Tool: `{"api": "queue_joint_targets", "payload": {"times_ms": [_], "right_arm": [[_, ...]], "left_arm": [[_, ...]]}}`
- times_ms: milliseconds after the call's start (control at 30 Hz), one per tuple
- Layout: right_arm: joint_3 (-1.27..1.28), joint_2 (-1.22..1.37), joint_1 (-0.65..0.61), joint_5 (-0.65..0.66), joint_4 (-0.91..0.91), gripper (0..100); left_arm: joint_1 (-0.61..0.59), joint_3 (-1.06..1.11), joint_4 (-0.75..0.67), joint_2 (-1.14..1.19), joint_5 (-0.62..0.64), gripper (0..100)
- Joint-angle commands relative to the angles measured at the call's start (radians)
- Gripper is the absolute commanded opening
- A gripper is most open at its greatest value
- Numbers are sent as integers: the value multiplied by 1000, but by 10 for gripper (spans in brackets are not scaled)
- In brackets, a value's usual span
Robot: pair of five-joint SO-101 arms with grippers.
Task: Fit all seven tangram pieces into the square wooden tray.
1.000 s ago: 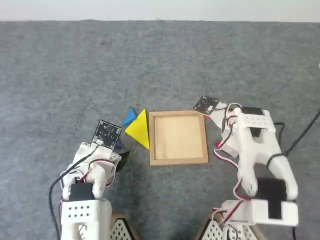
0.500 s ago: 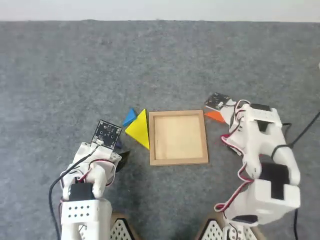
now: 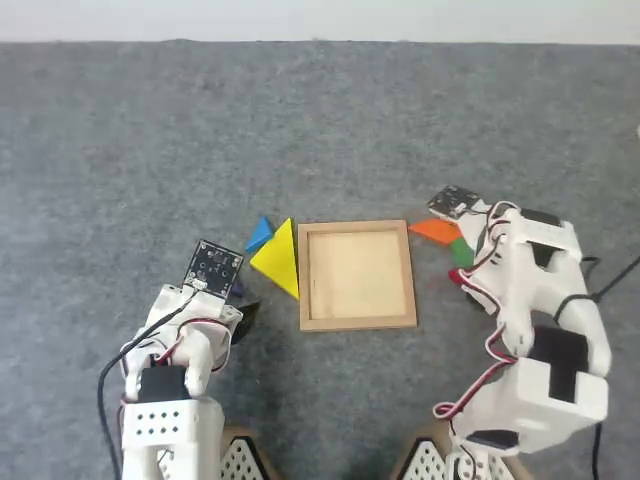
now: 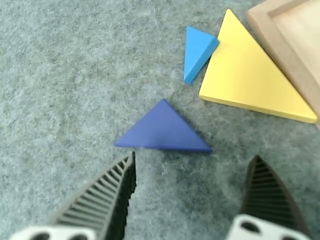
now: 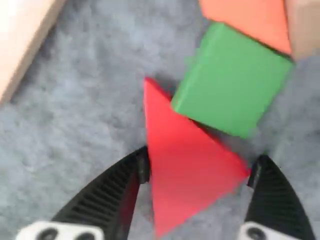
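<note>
The grey desk [image 3: 320,120] carries everything we see. On it stand the two arms. The left arm [image 3: 175,370] is near the tray's left side and the right arm [image 3: 530,300] bends in beside its right side.

The square wooden tray [image 3: 305,280] lies flat between them, and all the pieces we can see lie outside it on the desk.

The yellow triangle [image 3: 278,260] is the largest piece and rests with one long edge against the tray's left rim. In the right wrist view the red triangle [image 5: 190,160] lies flat just right of the tray, with the right fingers [image 5: 110,200] spread open on either side of it, close to its edges. We cannot tell whether they touch it.

The orange piece [image 3: 437,230] sits near the tray's far right corner. The green square [image 5: 232,80] lies between the orange and the red, touching both.

The dark blue triangle [image 4: 162,132] lies apart from the yellow one, and the left fingers [image 4: 110,200] hang open just short of it, holding nothing. The light blue triangle [image 4: 197,50] is the smallest, and one corner touches the yellow triangle.
</note>
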Motion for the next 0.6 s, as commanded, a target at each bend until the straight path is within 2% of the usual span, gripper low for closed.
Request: {"api": "queue_joint_targets", "payload": {"times_ms": [0,200,400,567], "right_arm": [[-15,-7,77,-115,18,321],[-17,-5,79,-308,31,322],[-18,2,79,-377,12,322],[-17,4,79,-374,12,322]], "left_arm": [[3,-10,-21,-11,-11,335],[3,-10,-21,-11,-11,335],[3,-10,-21,-11,-11,335],[3,-10,-21,-11,-11,335]]}}
